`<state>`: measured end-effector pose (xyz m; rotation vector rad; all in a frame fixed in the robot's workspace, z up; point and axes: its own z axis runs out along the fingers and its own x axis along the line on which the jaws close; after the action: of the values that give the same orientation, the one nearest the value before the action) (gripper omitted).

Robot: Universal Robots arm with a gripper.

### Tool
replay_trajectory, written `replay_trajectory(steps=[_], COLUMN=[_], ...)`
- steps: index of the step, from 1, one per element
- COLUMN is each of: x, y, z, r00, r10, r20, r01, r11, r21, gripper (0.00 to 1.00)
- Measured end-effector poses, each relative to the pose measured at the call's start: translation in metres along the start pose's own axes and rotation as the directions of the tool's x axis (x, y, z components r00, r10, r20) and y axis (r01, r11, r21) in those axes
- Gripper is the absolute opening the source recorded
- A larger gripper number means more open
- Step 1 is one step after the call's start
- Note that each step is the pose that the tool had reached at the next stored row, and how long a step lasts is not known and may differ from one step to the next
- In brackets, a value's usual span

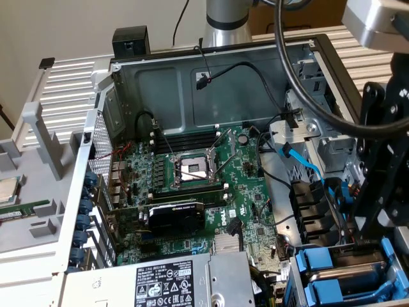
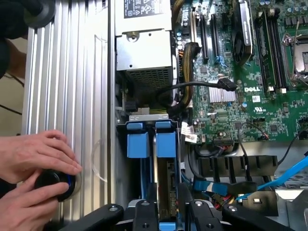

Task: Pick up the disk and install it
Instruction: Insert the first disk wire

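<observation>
My black two-fingered claw (image 2: 166, 211) is open over the near end of the disk (image 2: 162, 192), the silver-metal hard drive clipped in its bright blue plastic carrier frame. I judge that I am not holding it: the drive sits in the bay under my open fingers (image 2: 144, 214), and its blue frame shows at my base. It runs straight away from me, down into the drive bay of the open computer case. Standing it edgewise suits the narrow slot, as far as I can judge.

Just ahead of my fingers, two blue plastic carrier tabs (image 2: 138, 144) sit side by side at the mouth of the bay, with the drive's thin edge between them. In the exterior view my dark arm (image 1: 383, 160) reaches down over the blue carriers (image 1: 332, 272) at the case's corner.

Beyond the bay lies the green motherboard (image 2: 250, 106), with a blue ribbon-like data cable (image 2: 284, 178) nearby. On the ribbed silver table top (image 2: 62, 96), a person's hands (image 2: 36, 168) press a black round knob (image 2: 55, 183).
</observation>
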<state>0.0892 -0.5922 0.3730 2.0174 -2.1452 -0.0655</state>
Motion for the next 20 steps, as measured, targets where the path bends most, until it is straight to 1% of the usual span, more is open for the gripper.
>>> replay_trajectory(steps=[4,10,13,16,20], x=[0.001,0.002,0.003,0.003,0.003], y=[0.0012,0.0036,0.0048,0.0066,0.0091], z=[-0.0069,-0.0211,-0.0263,-0.0296,-0.0301], r00=[1.0,1.0,1.0,0.9999,0.9999], r10=[0.001,0.002,0.002,0.002,0.003], r20=[-0.0034,-0.0082,-0.0098,-0.0124,-0.0148], r01=[-0.001,-0.002,-0.002,-0.002,-0.003], r11=[1.0,1.0,1.0,1.0,1.0], r21=[0.0011,0.0019,0.002,0.0024,0.0041], gripper=[0.31,0.31,0.31,0.31,0.31])
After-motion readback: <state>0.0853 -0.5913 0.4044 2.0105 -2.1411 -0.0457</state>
